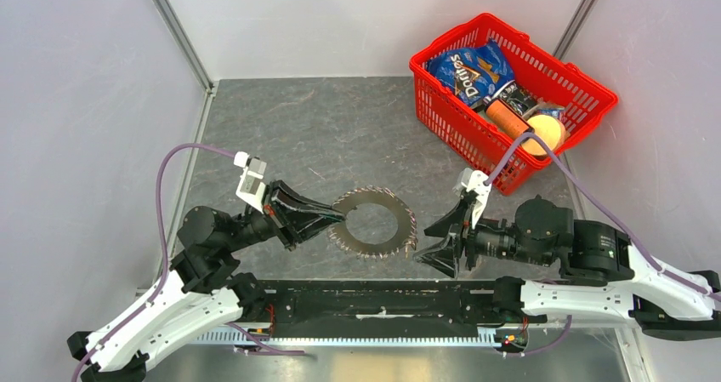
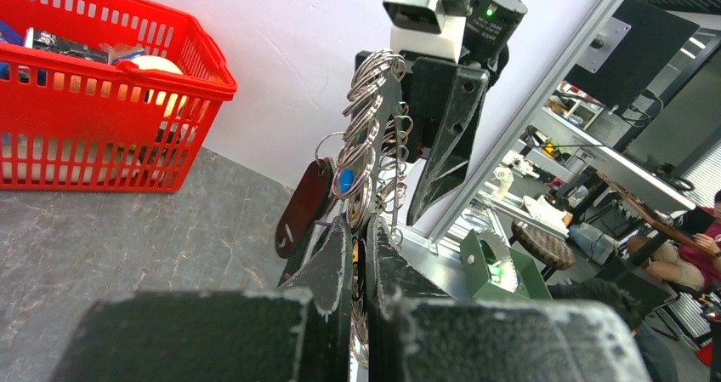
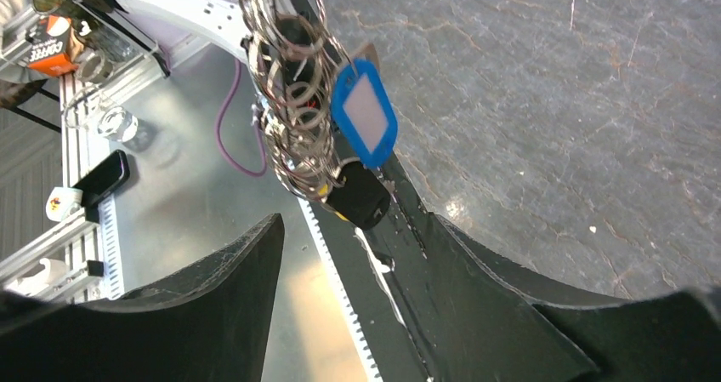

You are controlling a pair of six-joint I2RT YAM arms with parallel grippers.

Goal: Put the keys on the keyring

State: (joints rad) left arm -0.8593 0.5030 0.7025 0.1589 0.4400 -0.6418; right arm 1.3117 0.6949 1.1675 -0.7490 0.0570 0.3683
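Grey stone-patterned counter with white walls around it fills the overhead view. A red basket holding a Doritos bag sits at the far right corner. Toward the near edge, the left tool is clamped on the keyring at its left rim. The right tool stands apart just beside its right rim.

Left wrist: the keyring rises from the closed fingers, a blue tag and a dark tag on it.

Right wrist: the blue tag and a black key hang from the rings, ahead of the spread fingers.
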